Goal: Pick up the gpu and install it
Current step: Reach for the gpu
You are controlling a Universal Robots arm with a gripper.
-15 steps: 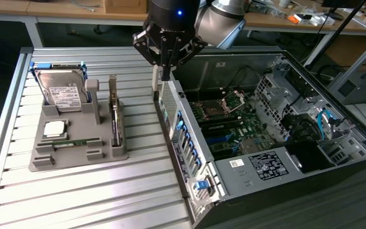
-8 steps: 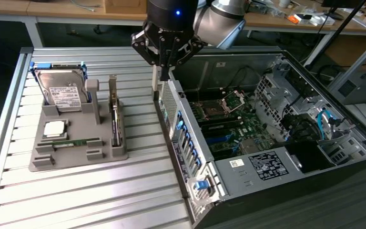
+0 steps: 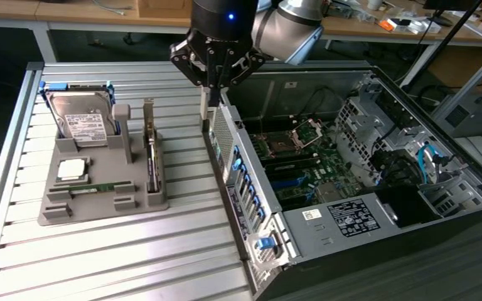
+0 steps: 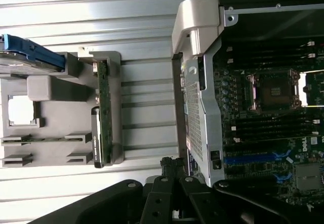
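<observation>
We are hovering shut, empty fingers (image 3: 216, 86) over the case (image 3: 233, 157); gpu (image 3: 150, 147) standing at the exterior view's left, lengthwise near-far.

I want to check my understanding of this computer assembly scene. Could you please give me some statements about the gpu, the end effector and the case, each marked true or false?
1. The gpu stands on its edge in the gray holder. True.
2. The end effector grips the gpu. False: it is shut on nothing and hangs over the rear edge of the computer case.
3. The computer case lies open, with its motherboard exposed. True.
4. The hard drive sits inside the computer case. False: it stands in the gray holder, on the exterior view's left of the gpu.
</observation>
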